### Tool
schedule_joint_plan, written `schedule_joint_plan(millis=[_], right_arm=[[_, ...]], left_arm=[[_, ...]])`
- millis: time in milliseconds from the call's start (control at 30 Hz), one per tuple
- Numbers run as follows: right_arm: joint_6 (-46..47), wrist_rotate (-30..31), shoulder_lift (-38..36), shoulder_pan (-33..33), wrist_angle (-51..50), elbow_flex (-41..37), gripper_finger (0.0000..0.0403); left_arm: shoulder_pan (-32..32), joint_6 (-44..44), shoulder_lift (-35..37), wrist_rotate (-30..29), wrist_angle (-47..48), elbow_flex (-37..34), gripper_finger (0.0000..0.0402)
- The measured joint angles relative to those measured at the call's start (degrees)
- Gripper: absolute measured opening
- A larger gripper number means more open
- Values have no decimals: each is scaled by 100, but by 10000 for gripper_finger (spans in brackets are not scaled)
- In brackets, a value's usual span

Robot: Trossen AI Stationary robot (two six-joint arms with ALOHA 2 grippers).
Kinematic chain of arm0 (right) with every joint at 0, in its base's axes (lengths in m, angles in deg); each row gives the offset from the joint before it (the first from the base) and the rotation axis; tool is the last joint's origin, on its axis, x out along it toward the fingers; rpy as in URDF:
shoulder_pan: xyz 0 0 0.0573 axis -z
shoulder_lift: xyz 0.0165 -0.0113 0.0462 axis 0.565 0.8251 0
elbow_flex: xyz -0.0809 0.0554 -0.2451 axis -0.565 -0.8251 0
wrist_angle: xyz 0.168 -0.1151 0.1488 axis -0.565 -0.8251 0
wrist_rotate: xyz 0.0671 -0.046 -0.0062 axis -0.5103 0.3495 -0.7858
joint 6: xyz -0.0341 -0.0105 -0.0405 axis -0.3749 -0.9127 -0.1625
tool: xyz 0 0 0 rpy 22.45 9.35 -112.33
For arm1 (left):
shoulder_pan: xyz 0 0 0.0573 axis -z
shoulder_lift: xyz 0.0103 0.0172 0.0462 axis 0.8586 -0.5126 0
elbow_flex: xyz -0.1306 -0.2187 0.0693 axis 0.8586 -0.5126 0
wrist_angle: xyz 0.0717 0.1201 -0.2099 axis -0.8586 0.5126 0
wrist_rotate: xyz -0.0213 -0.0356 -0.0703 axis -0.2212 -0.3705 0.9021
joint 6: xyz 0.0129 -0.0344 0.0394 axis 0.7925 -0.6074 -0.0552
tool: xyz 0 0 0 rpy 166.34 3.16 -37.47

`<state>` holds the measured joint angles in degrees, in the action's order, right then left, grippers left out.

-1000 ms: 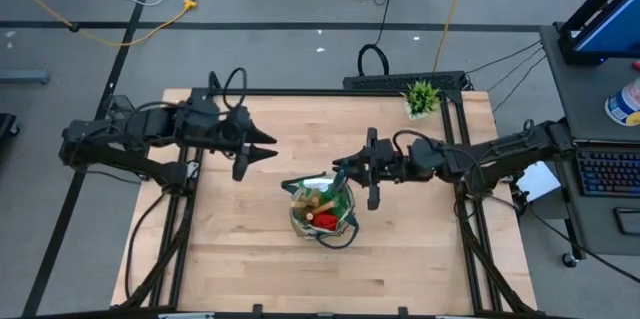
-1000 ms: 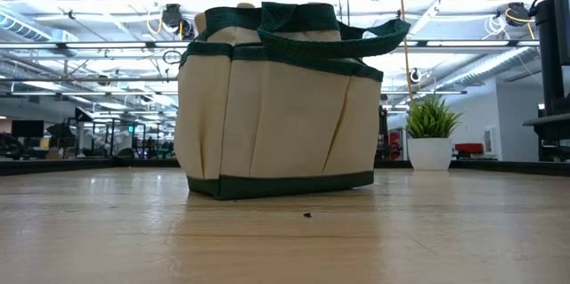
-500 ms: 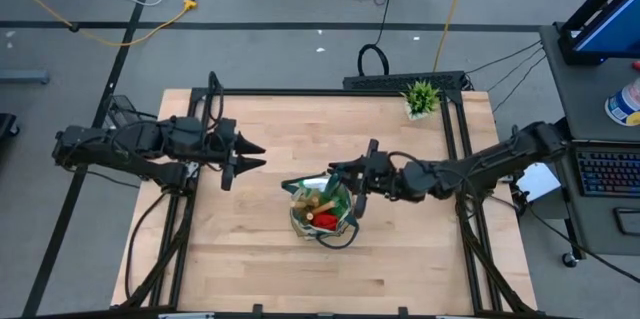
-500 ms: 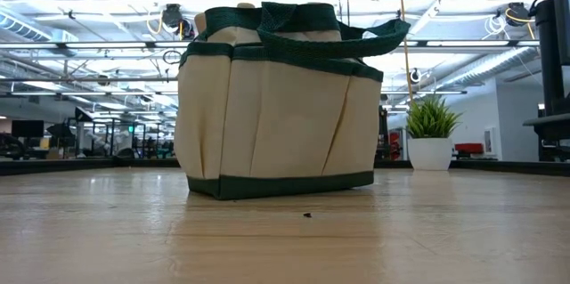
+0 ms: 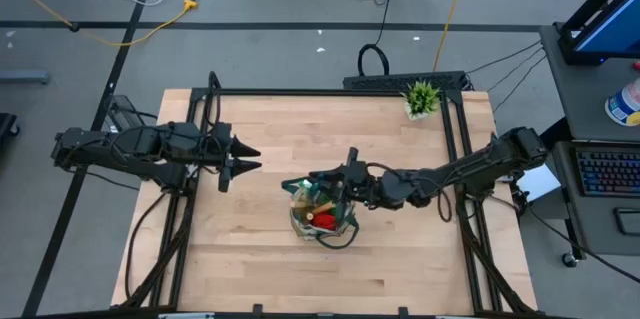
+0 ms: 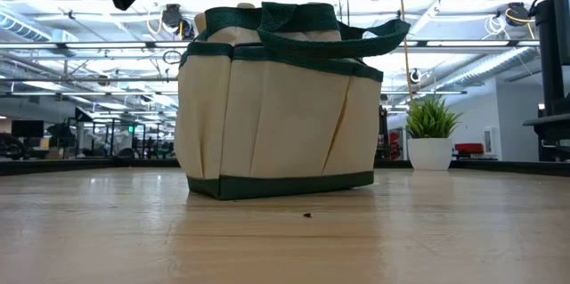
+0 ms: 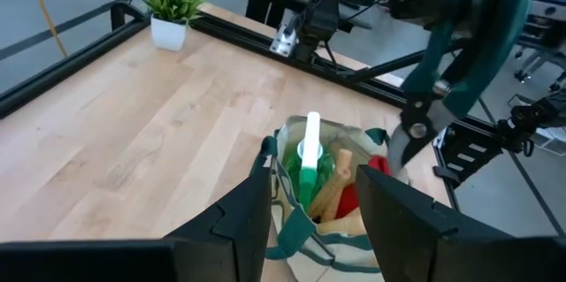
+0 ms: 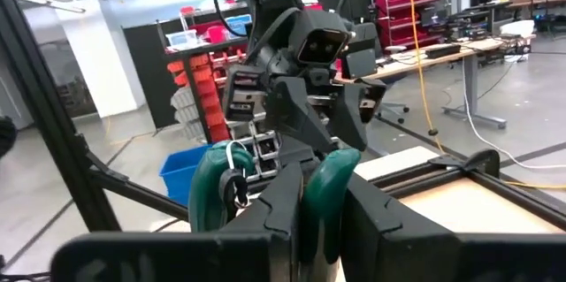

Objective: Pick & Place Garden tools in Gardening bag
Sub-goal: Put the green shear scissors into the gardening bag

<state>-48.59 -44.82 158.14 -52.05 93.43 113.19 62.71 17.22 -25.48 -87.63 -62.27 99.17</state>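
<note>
Wooden surface [image 5: 250, 249] holds the gardening bag [image 5: 322, 209]. Right pincer [image 5: 340, 181], at the bag's 1 o'clock, grasps pruning shears [image 7: 447, 61]; lower straight, then release. Left pincer [image 5: 248, 157] waits released.

Centre bottom: gardening bag [image 7: 292, 229] holding a green-white item [image 7: 309, 163]; upper right: pruning shears [image 7: 451, 61]; upper left: potted plant [image 7: 171, 8].

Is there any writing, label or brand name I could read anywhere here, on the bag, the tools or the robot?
None that can be read.
Bag: plain fabric, no print visible.
Shears held by the right gripper: no marking visible.
Bins and shelves in the room behind: any labels are too small to read.
</note>
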Motion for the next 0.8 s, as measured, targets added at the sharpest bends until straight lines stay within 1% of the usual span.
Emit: schedule_joint_plan(millis=[167,267,433,567,800], right_arm=[[-164,70,288,142,1,148,37],[-141,326,505,215,-4,226,36],[-135,370,763,275,-39,347,36],[-132,771,818,252,-318,423,36],[60,931,820,91,-438,438,36]], left_arm=[[74,-15,-2,42,8,0,170],[163,-18,-2,42,9,0,170],[277,-41,-4,40,14,0,170],[306,-44,-4,38,30,0,170],[302,21,-4,38,35,0,170]])
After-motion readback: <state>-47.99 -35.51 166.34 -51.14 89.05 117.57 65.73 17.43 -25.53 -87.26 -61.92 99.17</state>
